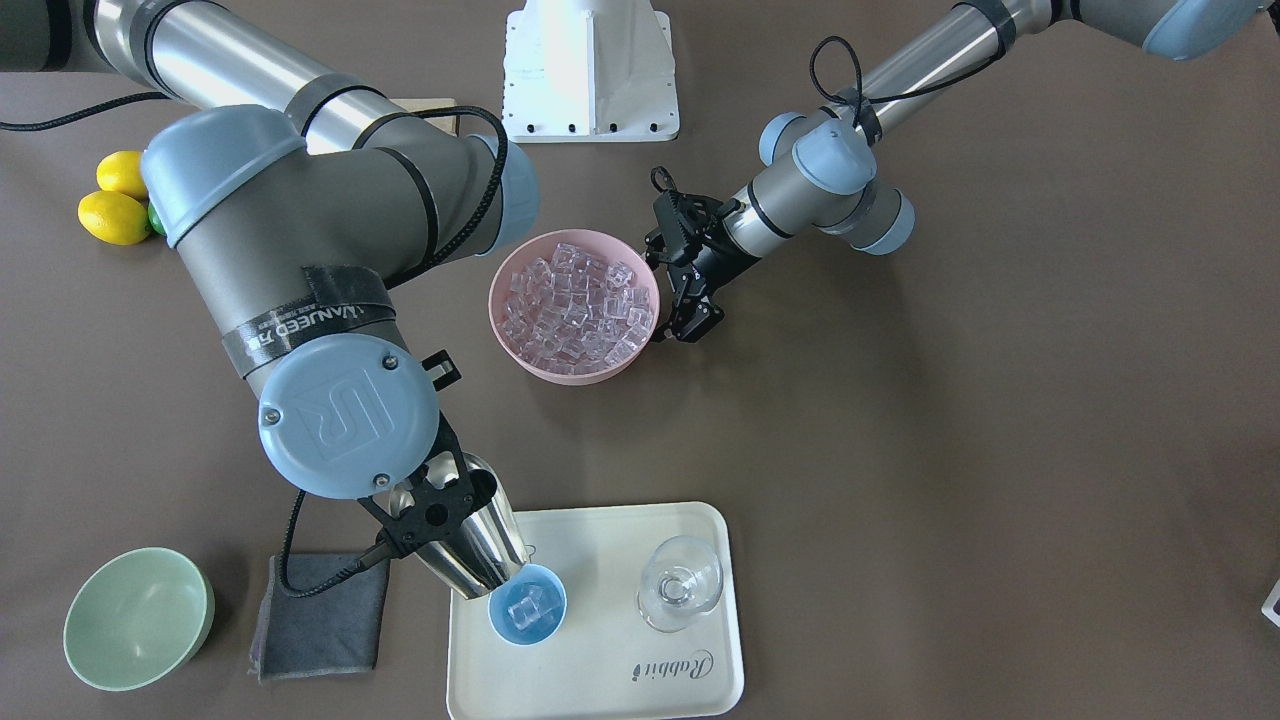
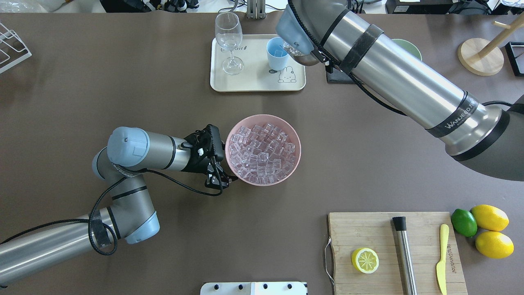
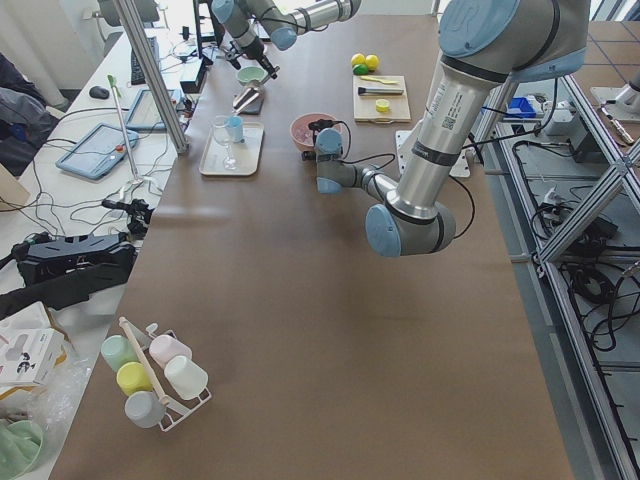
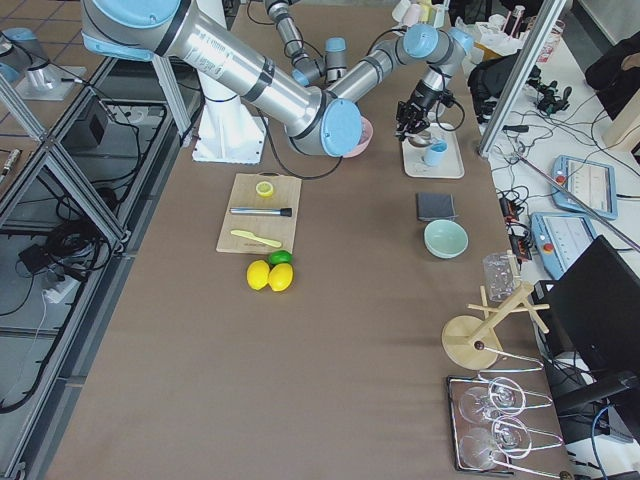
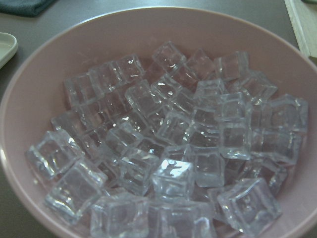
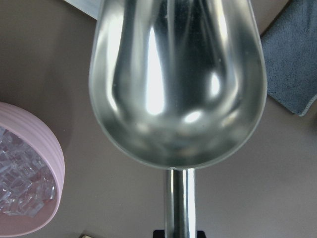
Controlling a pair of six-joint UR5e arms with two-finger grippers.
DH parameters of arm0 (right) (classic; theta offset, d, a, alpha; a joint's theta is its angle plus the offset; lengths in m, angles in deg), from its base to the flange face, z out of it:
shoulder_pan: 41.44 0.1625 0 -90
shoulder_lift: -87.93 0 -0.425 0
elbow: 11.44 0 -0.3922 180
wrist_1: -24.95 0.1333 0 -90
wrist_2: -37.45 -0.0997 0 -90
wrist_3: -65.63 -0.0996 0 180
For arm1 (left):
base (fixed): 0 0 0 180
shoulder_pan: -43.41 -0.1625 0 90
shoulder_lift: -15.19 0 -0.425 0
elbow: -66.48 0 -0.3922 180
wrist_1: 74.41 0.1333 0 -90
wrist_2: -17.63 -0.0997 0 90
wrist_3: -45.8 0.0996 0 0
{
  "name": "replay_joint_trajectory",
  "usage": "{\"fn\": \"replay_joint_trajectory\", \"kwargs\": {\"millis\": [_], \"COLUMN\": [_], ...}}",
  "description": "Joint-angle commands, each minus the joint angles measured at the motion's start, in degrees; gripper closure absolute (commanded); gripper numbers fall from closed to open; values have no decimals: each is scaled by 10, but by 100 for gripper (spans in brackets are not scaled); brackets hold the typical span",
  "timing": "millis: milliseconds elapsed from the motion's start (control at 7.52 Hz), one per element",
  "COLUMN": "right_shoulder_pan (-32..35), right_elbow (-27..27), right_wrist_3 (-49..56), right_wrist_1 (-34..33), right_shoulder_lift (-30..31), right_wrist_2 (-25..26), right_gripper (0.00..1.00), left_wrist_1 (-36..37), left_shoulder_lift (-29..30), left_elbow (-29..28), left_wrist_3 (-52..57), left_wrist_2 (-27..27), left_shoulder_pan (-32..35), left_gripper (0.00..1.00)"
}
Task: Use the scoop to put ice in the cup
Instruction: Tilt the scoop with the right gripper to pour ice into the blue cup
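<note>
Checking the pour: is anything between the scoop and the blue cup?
Nothing visible does. The scoop, held by the right gripper, tips with its mouth at the rim of the blue cup. The wine glass stands apart on the tray.

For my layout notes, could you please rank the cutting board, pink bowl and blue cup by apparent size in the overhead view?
1. Cutting board
2. Pink bowl
3. Blue cup, clearly smallest
</note>
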Motion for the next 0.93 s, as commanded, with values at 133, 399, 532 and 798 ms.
{"fn": "replay_joint_trajectory", "kwargs": {"millis": [133, 399, 532, 798], "right_shoulder_pan": [0, 28, 37, 62], "right_elbow": [0, -78, -130, -219], "right_wrist_3": [6, 3, -4, -16], "right_wrist_1": [2, 1, 0, -1], "right_shoulder_lift": [-6, 40, 75, 151], "right_wrist_2": [5, 3, 2, -1], "right_gripper": [100, 100, 100, 100], "left_wrist_1": [0, 0, 2, 84], "left_shoulder_lift": [0, 0, -13, -69], "left_elbow": [0, 1, 14, 107], "left_wrist_3": [0, 0, -1, -1], "left_wrist_2": [1, 1, 2, 6], "left_shoulder_pan": [0, 1, 4, 30], "left_gripper": [2, 2, 2, 2]}}
